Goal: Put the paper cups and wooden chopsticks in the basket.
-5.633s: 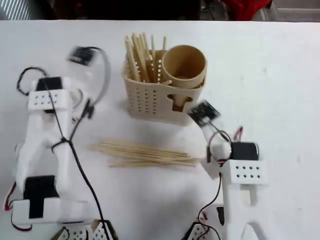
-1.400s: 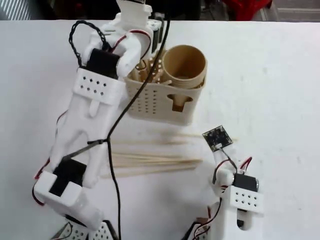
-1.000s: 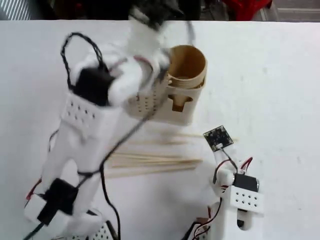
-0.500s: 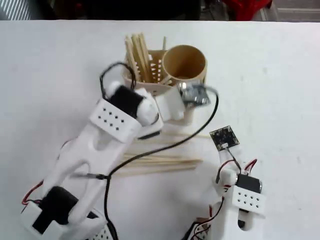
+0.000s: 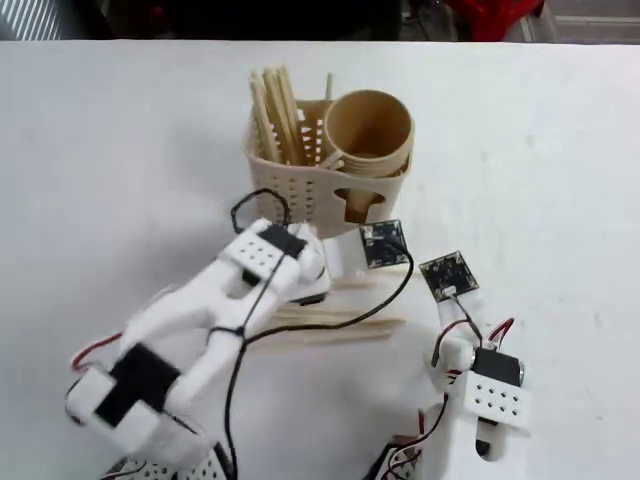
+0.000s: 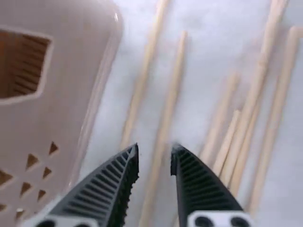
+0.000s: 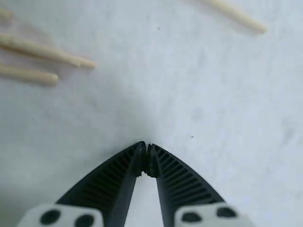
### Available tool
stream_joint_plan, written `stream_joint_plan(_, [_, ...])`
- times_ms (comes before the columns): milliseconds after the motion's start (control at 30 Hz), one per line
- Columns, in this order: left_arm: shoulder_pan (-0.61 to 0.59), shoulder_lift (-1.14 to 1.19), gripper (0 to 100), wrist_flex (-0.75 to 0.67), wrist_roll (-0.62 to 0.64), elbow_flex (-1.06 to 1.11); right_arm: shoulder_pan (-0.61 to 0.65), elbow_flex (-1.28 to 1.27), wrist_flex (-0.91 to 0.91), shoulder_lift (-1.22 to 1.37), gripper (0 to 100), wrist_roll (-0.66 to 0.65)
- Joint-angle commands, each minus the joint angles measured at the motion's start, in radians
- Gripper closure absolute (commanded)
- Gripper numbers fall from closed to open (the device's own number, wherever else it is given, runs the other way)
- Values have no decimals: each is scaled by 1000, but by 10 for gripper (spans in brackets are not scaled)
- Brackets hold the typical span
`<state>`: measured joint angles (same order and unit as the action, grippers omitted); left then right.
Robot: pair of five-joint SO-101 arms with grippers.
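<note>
The beige perforated basket [image 5: 300, 195] holds upright wooden chopsticks [image 5: 275, 105] on one side and stacked paper cups [image 5: 368, 130] on the other. Several loose chopsticks [image 5: 345, 322] lie on the table in front of it. My left arm [image 5: 265, 265] stretches over them, close to the basket's front wall. My left gripper [image 6: 155, 149] is open just above the table, and its fingers straddle one chopstick [image 6: 171, 90] beside the basket wall [image 6: 52, 109]. My right gripper [image 7: 145, 147] is shut and empty over bare table, with chopstick ends [image 7: 45, 53] lying beyond it. The right arm [image 5: 492, 395] sits at the front right.
The table top [image 5: 540, 180] is white, with open room to the left and right of the basket. The two arms' wrist cameras [image 5: 448, 275] hang close together in front of the basket. A dark strip and red objects lie beyond the far edge.
My left arm has swung back from above the basket and dropped to the loose chopsticks in front of it. The right arm has drawn back towards the front.
</note>
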<state>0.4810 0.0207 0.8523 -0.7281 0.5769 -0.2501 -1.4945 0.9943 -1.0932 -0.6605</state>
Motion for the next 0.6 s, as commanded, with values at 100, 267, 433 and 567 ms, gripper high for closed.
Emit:
stream_joint_plan(100, [-5,188,865,-32,-11,-192,-12,18,-15,-13,981,11])
stream_joint_plan(267, [-15,213,865,-38,-12,-242,-4,17,-15,-13,981,9])
stream_joint_plan(433, [-16,214,863,-48,-17,-252,24,17,-15,-13,981,9])
stream_joint_plan(567, [-16,216,861,-68,-17,-250,25,17,-15,-13,981,9])
